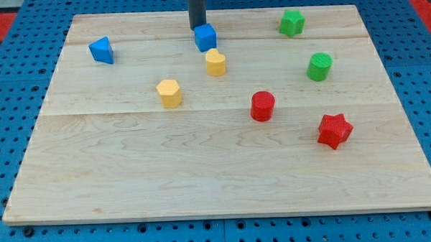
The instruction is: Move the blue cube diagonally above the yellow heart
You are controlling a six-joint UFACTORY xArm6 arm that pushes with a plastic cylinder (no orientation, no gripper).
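Note:
The blue cube [205, 37] sits near the view's top, just left of centre. The yellow heart [215, 62] lies right below it, slightly to the right, almost touching. My tip [196, 27] comes down from the top edge and rests against the cube's upper left side.
A blue triangular block [102, 50] is at the upper left. A yellow hexagonal block [169, 92] is left of centre. A red cylinder [262, 106], a red star [334, 130], a green cylinder [318, 66] and a green star [292, 22] lie on the right. The wooden board [131, 174] ends at all four sides.

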